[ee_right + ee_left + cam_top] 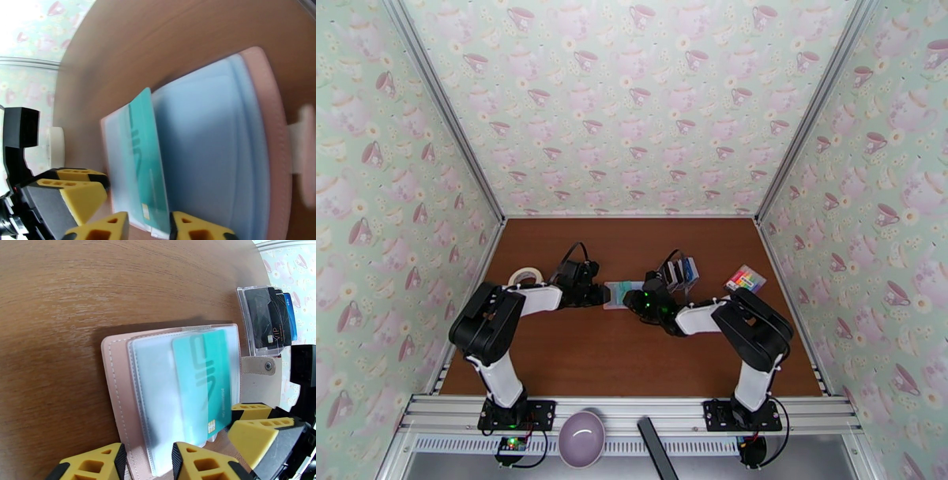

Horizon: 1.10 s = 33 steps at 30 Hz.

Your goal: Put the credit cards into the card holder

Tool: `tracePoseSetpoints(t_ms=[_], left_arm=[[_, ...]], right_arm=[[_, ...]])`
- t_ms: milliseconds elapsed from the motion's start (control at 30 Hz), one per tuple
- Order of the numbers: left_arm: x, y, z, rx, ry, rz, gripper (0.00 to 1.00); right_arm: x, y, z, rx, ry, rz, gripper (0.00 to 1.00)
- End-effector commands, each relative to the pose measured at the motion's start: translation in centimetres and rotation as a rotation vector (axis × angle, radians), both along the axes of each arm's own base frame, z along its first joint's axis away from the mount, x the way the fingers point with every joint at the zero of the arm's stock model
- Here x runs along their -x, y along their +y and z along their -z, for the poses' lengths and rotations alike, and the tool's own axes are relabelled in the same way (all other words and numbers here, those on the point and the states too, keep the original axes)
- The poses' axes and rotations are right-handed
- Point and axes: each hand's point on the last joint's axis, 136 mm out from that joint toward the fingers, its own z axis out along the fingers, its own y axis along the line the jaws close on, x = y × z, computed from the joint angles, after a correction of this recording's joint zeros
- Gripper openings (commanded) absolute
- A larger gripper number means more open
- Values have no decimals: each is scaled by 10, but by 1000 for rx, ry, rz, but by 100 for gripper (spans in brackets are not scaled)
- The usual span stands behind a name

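We are starting on the left, where the left gripper (596,294) is reaching in toward the middle of the table (577,355). In its wrist view its jaws are standing partly apart, planted over one edge of the card holder (114,370), and we are reading that as pinning the open pink wallet flat rather than pinching it. The holder is lying open between the two arms, clear pockets facing up. One teal card (201,378) is sitting about half inside a pocket, a strip along its long side still out toward the right arm, so we are calling the first card partway in but not fully seated. Moving right, the right gripper (149,227) is hovering at that exposed strip with its jaws parted on either side of it. The view is blurred, but it looks to be gripping nothing. Further right and a little farther back, just beside that gripper, the rest of the credit cards (270,323), black ones and a blue one, are standing bunched upright in a clear stand (244,315). We are judging most of the job is left.
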Motion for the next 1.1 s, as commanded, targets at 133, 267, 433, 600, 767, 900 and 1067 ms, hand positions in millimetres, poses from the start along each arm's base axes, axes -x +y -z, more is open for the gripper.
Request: tracePoseSetpoints(t_ms=[133, 267, 433, 600, 767, 900, 1067], left_arm=[[36, -3, 48, -52, 147, 33, 38], [36, -3, 48, -52, 148, 32, 33], [35, 0, 49, -55, 147, 24, 29], [34, 3, 48, -55, 147, 21, 26], [33, 6, 48, -52, 148, 17, 24], [33, 7, 49, -54, 148, 17, 22], [33, 8, 50, -56, 151, 15, 17]], right_arm=[[-4, -24, -19, 278, -28, -39, 41], [-14, -15, -24, 314, -34, -71, 40], [-27, -8, -11, 386, -2, -94, 39], [-30, -7, 1, 414, 23, -101, 39], [-32, -10, 5, 425, 29, -95, 39], [-34, -7, 5, 417, 27, -99, 39], [-37, 2, 5, 393, 30, -117, 38]])
